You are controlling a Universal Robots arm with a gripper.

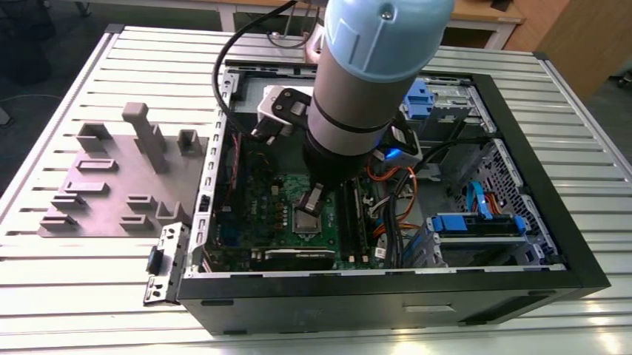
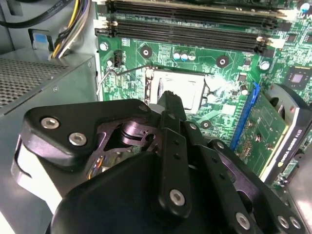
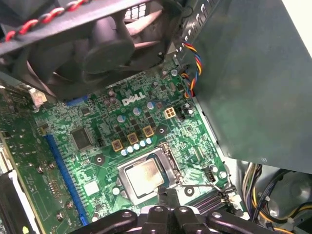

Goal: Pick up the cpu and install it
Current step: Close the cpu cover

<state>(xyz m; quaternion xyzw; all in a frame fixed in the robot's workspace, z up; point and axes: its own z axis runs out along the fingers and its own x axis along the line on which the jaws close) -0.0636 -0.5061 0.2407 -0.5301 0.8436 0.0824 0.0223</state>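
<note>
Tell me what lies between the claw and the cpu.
Nothing: in the first wrist view the claw tip hangs by the edge of the cpu, seated in its socket.

An open black computer case [image 1: 395,299] was laid on a slatted metal table [image 1: 89,296]. A green motherboard [image 3: 105,124] was mounted inside, with a case fan [image 3: 105,46] near it. Blue drive brackets [image 1: 474,224] were seen toward the exterior view's right. A grey fixture plate [image 1: 109,188] was placed beside the case.
</note>
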